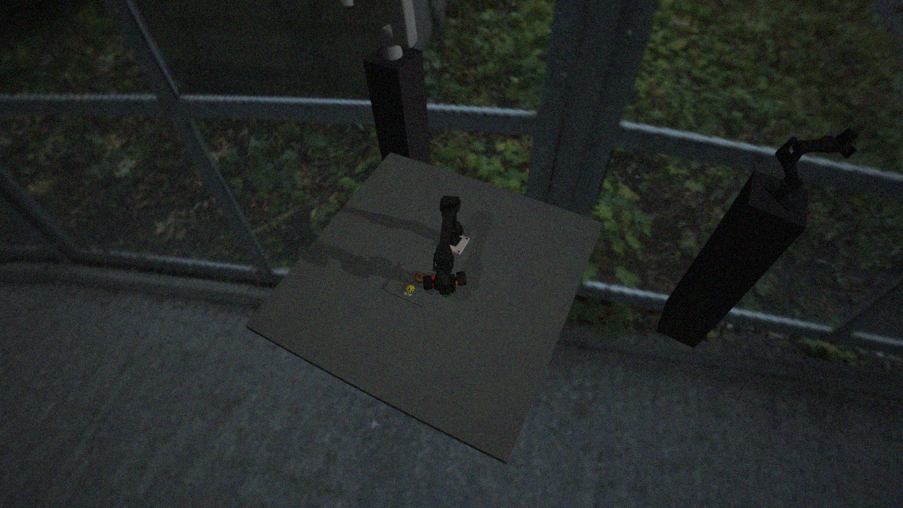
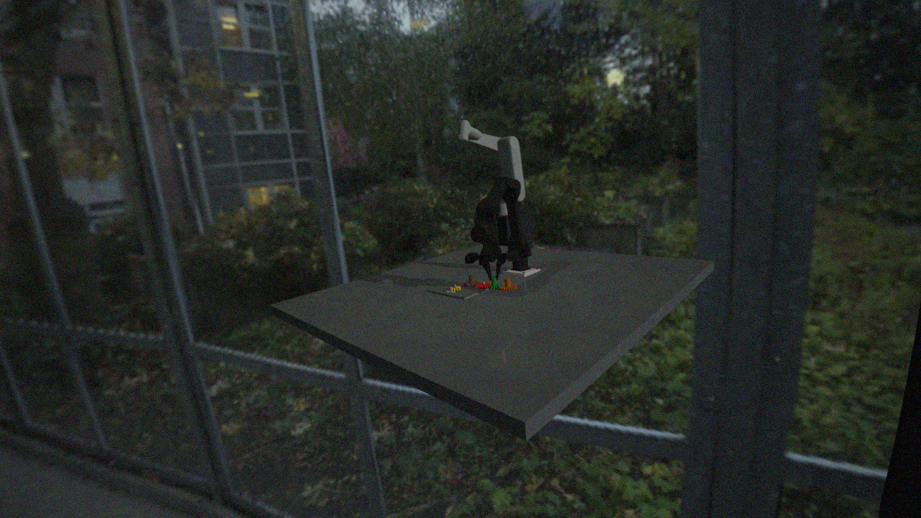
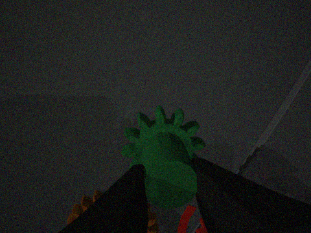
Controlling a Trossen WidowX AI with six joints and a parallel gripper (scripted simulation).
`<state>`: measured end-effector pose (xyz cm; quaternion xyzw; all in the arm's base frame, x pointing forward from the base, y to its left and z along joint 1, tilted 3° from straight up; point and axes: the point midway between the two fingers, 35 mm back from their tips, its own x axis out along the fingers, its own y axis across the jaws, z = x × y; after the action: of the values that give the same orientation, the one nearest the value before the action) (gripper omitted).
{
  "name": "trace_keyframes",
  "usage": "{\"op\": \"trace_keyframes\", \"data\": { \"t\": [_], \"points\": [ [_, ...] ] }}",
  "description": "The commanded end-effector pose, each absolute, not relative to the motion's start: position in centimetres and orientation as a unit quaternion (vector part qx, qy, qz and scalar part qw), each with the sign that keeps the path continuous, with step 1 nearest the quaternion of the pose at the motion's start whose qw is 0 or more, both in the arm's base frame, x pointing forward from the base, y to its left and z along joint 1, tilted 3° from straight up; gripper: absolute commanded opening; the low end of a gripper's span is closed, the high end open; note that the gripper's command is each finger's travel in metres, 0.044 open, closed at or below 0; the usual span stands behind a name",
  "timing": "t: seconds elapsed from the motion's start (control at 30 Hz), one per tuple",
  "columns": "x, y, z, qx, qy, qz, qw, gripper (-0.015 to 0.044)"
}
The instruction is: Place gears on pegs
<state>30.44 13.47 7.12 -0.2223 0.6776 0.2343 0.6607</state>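
My gripper [image 2: 493,277] [image 3: 168,171] is shut on the knob of the green gear [image 2: 494,283] [image 3: 168,186], which hangs upright and seems a little above the table. The red gear [image 2: 483,284] is on the grey board [image 2: 464,298] just beside it, and part of the red arrow [image 3: 186,220] shows below the fingers in the wrist view. The yellow gear [image 1: 410,288] [image 2: 455,288] is on the board's far side from the gripper. A loose orange gear [image 2: 509,285] [image 3: 78,211] and a loose brown gear [image 1: 418,277] [image 2: 472,282] stand on the table. The empty pegs are too dark and small to make out.
The orange gear stands close to the gripper on the side away from the board. The brown gear stands behind the board. The arm's pale base plate [image 1: 461,245] [image 2: 524,272] is behind the gears on the dark table [image 1: 454,353] [image 2: 515,341].
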Motion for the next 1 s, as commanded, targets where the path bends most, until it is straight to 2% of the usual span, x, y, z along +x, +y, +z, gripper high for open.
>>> {"op": "trace_keyframes", "data": {
  "t": [0.0, 0.97],
  "points": [
    [30.6, 13.5, 7.9, -0.222, 0.678, 0.234, 0.661, 0.0000],
    [30.7, 13.3, 14.0, -0.223, 0.677, 0.234, 0.661, 0.0000]
  ]
}}
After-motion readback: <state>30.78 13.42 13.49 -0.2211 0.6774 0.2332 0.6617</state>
